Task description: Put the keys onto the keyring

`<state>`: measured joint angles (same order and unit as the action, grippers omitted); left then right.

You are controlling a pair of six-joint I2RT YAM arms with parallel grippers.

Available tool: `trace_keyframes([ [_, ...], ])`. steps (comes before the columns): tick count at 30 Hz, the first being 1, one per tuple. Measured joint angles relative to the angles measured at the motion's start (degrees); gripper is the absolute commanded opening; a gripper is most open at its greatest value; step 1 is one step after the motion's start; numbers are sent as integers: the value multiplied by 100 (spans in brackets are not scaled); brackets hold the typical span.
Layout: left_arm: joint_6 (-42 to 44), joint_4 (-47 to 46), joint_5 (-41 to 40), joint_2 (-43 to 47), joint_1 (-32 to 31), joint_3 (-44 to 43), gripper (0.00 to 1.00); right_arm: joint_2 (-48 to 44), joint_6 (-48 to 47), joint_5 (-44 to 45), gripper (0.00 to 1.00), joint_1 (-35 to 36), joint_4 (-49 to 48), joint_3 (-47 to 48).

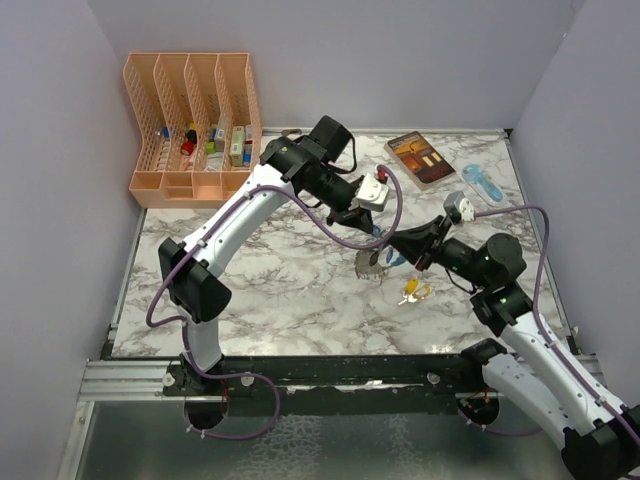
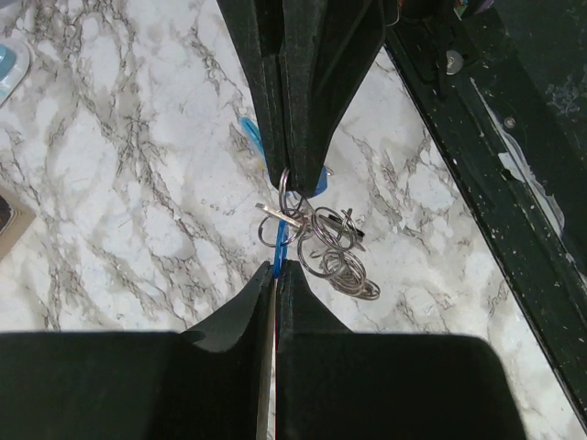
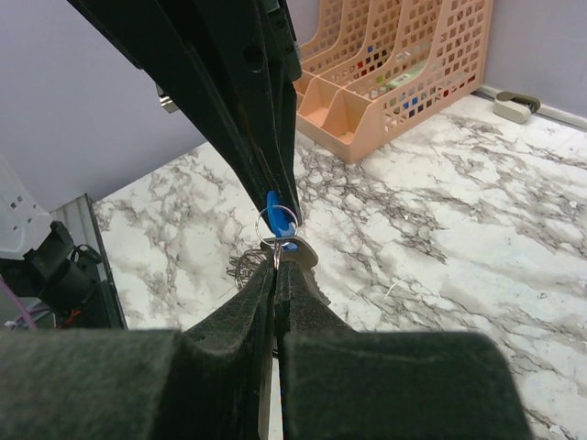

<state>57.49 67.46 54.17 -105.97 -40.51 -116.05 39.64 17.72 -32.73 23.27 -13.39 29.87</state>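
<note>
Left gripper and right gripper are both pinching the keyring; loose keys are lying on the worktop, not on yet.

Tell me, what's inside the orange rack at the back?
Small colourful things sit in the slots of the orange rack: something red, something green, a pale box. Its walls hide their lower parts, so I can't tell what they are.

Jaws cover most of the blue piece on the keyring
</note>
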Motion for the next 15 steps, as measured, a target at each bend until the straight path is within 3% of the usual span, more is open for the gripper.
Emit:
trace_keyframes([
  [9, 120, 151, -175, -116, 7, -267, 0, 566, 4, -127, 5, 7, -79, 157],
  [10, 122, 138, -229, -118, 15, -267, 0, 664, 4, -142, 11, 7, -81, 199],
  [12, 122, 98, -350, -127, 24, -269, 0, 765, 7, -144, 34, 7, -94, 223],
  [13, 120, 70, -400, -131, 33, -267, 0, 774, 7, -140, 52, 7, -96, 225],
  [15, 90, -85, -533, -144, 87, -267, 0, 758, -39, -92, 70, 7, -42, 258],
])
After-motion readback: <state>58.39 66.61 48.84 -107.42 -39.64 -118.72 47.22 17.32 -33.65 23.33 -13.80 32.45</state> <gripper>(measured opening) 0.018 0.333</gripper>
